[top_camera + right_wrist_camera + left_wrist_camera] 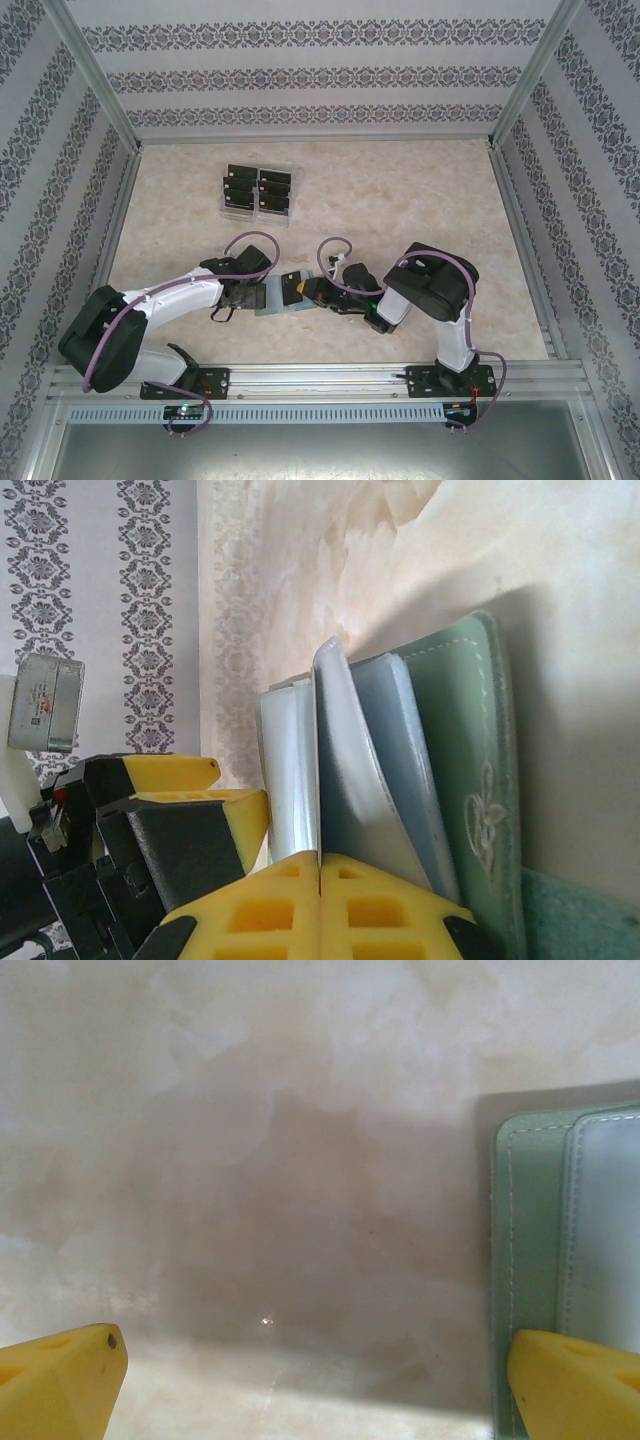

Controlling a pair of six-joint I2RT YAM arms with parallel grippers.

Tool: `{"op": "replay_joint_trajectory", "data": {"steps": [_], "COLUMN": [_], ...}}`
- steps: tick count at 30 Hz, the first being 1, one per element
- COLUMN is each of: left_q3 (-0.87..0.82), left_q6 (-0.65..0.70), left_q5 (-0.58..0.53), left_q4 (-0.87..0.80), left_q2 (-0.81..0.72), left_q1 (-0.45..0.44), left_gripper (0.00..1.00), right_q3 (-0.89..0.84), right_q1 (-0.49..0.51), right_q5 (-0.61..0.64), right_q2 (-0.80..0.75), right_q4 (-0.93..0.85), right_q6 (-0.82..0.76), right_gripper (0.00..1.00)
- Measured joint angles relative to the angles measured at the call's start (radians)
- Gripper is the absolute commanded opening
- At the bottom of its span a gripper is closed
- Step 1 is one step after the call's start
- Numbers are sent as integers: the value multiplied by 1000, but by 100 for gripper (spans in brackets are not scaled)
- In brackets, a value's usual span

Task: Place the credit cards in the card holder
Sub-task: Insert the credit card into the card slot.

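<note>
The grey-green card holder [272, 299] lies open near the front of the table, its clear sleeves fanned up [470, 780]. My right gripper [318, 292] is shut on a black credit card [296, 288] held flat over the holder. In the right wrist view that card is a thin edge-on line [318, 750] running from the closed fingertips [319, 865] in between two sleeves. My left gripper [315, 1380] is open at the holder's left edge [530, 1250]. One of its fingers [575, 1385] rests over the cover, the other [60, 1380] over bare table.
A clear plastic tray [254, 216] with several more black cards [274, 190] stands at the back left of the table. Patterned walls and metal rails close the table in on three sides. The left gripper's yellow fingers [245, 815] sit close beside the sleeves.
</note>
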Motion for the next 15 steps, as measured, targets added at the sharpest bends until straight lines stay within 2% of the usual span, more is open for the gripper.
{"op": "replay_joint_trajectory", "data": {"steps": [15], "left_q3": [0], "left_q6": [0], "left_q5": [2], "left_q4": [1], "left_q2": [2], "left_q1": [0], "left_gripper": [98], "right_q3": [9], "right_q1": [14], "right_q5": [-5], "right_q2": [4], "right_q4": [-3], "right_q6": [-6], "right_gripper": [0]}}
